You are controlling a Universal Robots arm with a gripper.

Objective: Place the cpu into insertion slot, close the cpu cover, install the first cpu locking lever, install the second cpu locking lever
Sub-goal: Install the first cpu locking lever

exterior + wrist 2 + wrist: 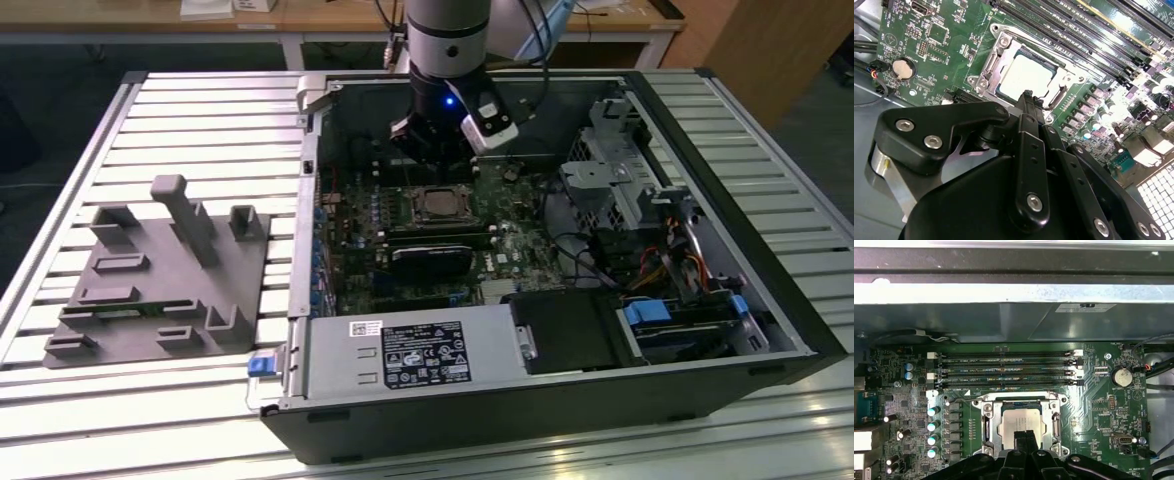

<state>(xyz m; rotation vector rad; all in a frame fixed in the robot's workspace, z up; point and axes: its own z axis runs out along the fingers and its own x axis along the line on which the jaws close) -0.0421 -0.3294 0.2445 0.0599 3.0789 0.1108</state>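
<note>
The gripper [1024,436] has a black body that covers the near edge of the slot [986,409] in both wrist views, so that side of the cover [1021,401] is hidden. Its fingertips are pressed together with only a seam between them. They hold nothing and hang just over the slot's near edge.

The cpu [1020,424] sits in the slot, and its pale top shows through the cover's window. The cover lies flat around it. Whether the levers are latched is hard to make out.

The exterior view shows the arm [447,40] standing over the open case [747,300]. One grey fixture [160,270] lies on the slatted table [80,420] at that view's left, close beside the case.

The first wrist view shows four RAM slots [1009,367] side by side beyond the slot, and one coin battery [1121,376]. In the second wrist view the RAM slots are cut off at the edge.
</note>
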